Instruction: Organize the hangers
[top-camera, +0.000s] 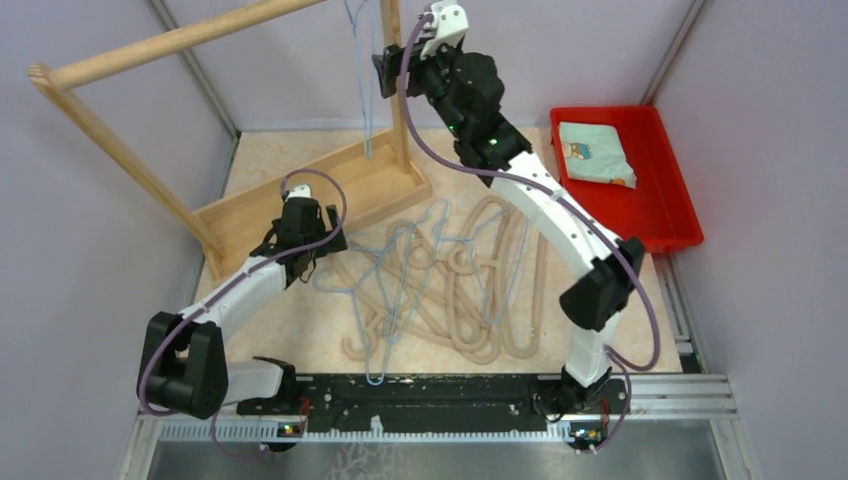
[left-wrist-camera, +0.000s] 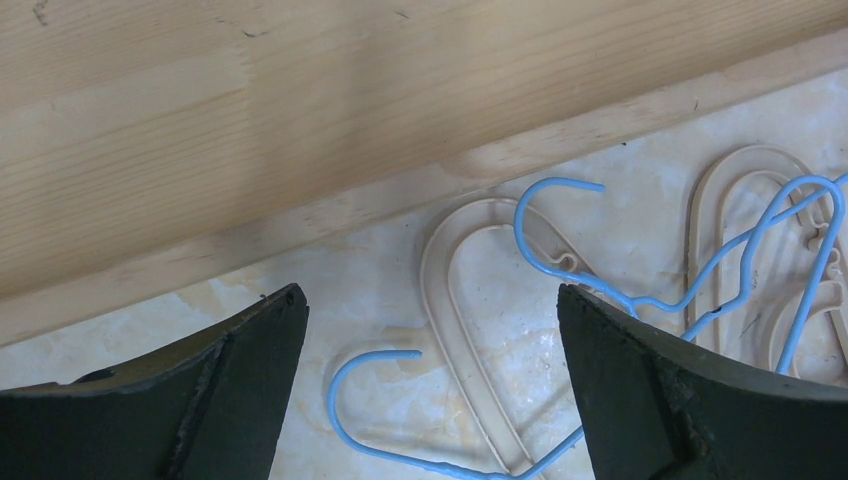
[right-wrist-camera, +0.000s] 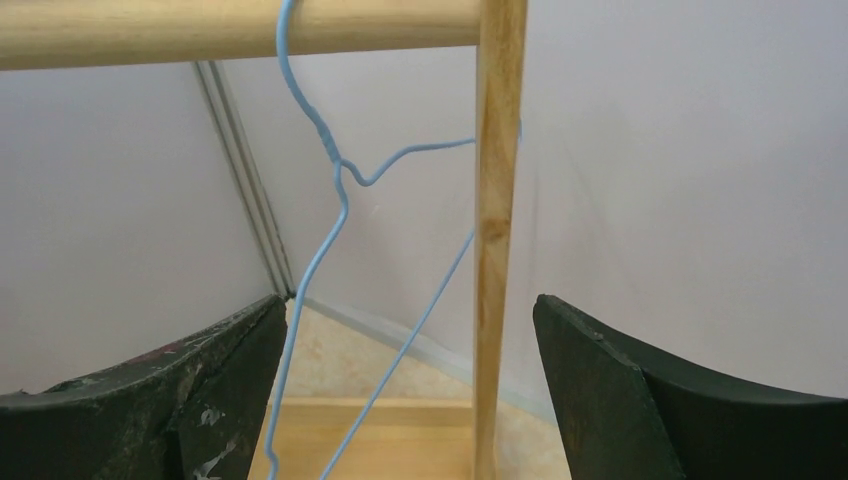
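One light-blue wire hanger (top-camera: 362, 90) hangs by its hook on the wooden rail (right-wrist-camera: 150, 30), its twisted neck (right-wrist-camera: 322, 133) just below the bar. My right gripper (right-wrist-camera: 410, 300) is raised beside it (top-camera: 388, 72), jaws wide open. The wire's lower arms run loose beyond the open jaws. The other hangers (top-camera: 450, 280) lie tangled on the table, blue wire ones on top of (top-camera: 385, 275) and mixed with beige ones. My left gripper (left-wrist-camera: 430, 292) hovers open over a blue hook (left-wrist-camera: 334, 405) and a beige hanger (left-wrist-camera: 467, 375), holding nothing.
The rack's wooden base (left-wrist-camera: 300, 120) lies just beyond the left gripper (top-camera: 312, 252). Its upright post (right-wrist-camera: 497, 200) stands between the right jaws' view and the wall. A red tray (top-camera: 680, 200) holding a folded cloth (top-camera: 595, 152) sits at the right.
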